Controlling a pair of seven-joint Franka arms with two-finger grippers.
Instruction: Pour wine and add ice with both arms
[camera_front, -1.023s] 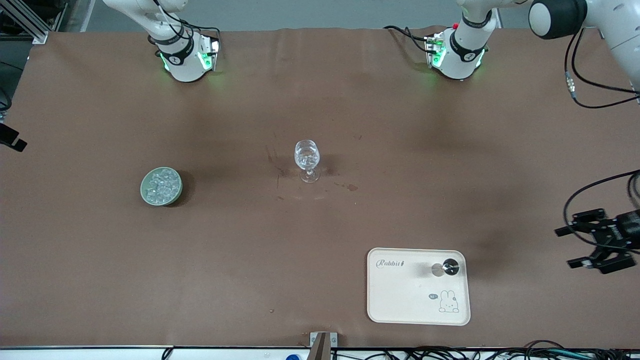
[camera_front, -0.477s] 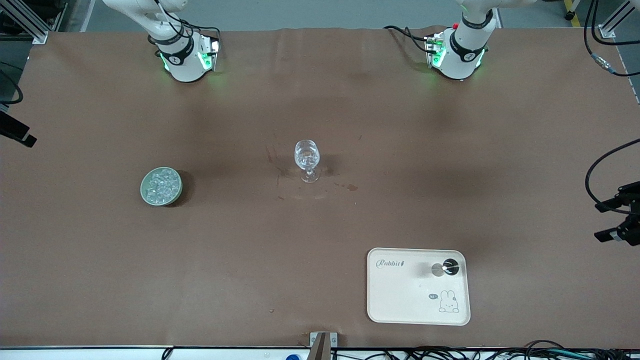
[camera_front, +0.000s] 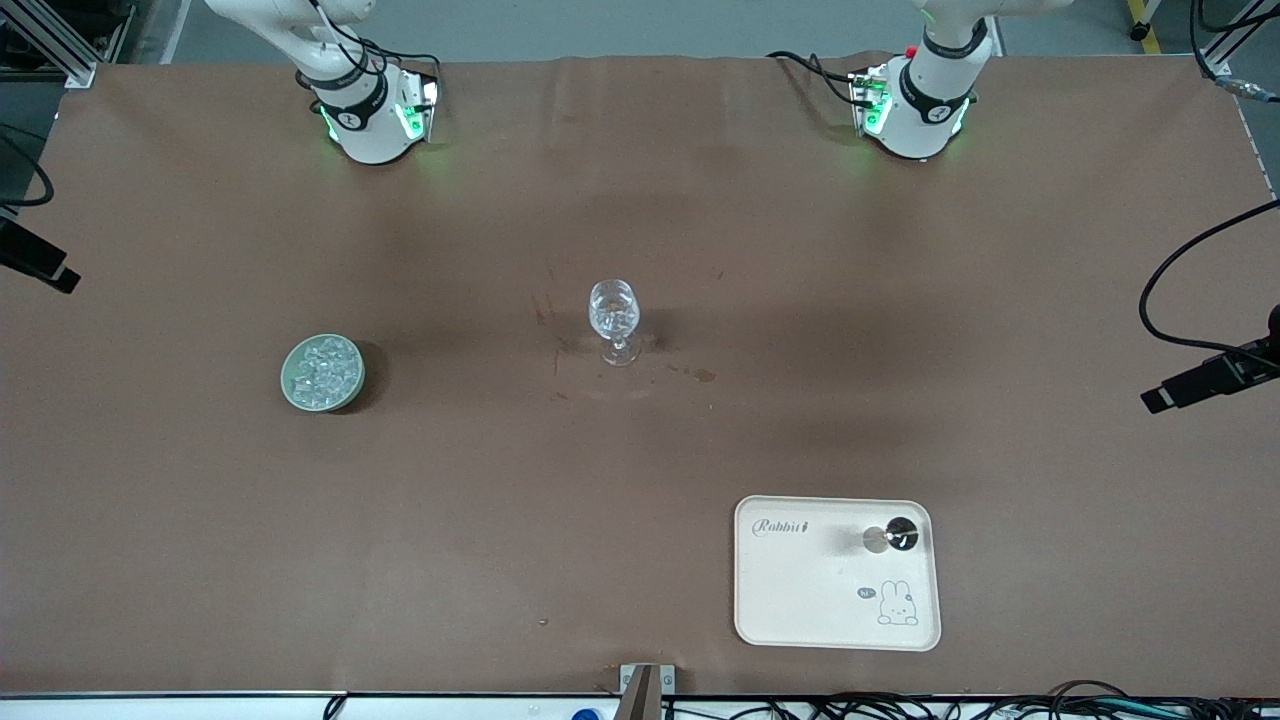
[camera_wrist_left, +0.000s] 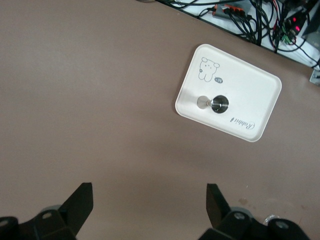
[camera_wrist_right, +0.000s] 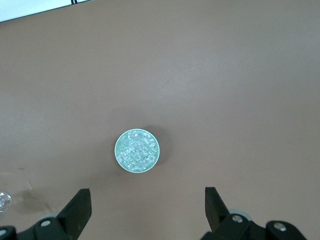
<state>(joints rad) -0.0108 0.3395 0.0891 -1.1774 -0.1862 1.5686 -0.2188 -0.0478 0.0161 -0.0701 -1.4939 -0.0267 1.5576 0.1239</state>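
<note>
The ice (camera_front: 322, 370) fills a small green bowl (camera_wrist_right: 119, 150) toward the right arm's end of the table. A clear stemmed glass (camera_front: 614, 318) stands upright mid-table. No wine or bottle is in view. My right gripper (camera_wrist_right: 146, 205) hangs open and empty high over bare table beside the bowl; only a black tip (camera_front: 38, 264) shows at the front view's edge. My left gripper (camera_wrist_left: 149, 202) is open and empty, high over bare table at the left arm's end, with one finger (camera_front: 1190, 386) showing in the front view.
A cream tray (camera_front: 800, 590) with a rabbit print lies nearer to the front camera than the glass, toward the left arm's end. A small shiny metal piece (camera_front: 893, 537) stands on it. Dark stains mark the brown mat around the glass.
The left gripper has swung along the table's edge at the left arm's end, and its upper arm link has left the front view. The right gripper barely shifted. Both stayed open.
</note>
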